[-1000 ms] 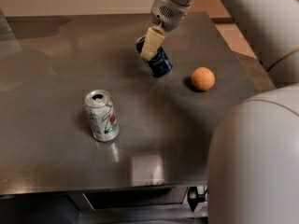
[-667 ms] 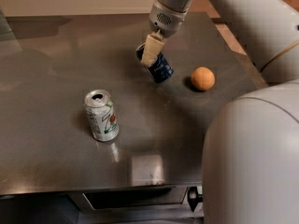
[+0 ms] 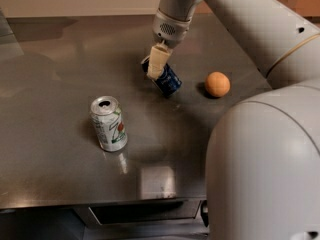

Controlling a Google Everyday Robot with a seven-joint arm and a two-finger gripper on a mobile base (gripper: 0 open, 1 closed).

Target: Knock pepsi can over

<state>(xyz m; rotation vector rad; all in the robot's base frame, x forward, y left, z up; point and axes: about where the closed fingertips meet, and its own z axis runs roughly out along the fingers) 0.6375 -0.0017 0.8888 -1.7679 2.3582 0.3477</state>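
The pepsi can [image 3: 166, 81], dark blue, is tipped far over on the steel table [image 3: 60, 74], its top toward the upper left and its base toward the lower right. My gripper [image 3: 156, 64] hangs from the arm that comes in from the upper right. Its cream fingers [image 3: 157, 61] sit over the can's upper end and hide the can's top.
A white-green can [image 3: 108, 123] stands upright and open at the front left. An orange [image 3: 217, 84] lies right of the pepsi can. My large white arm body [image 3: 265, 169] fills the lower right. The table's front edge [image 3: 100, 199] runs along the bottom.
The pepsi can has tilted further toward lying down. My gripper has shifted slightly along with its upper end.
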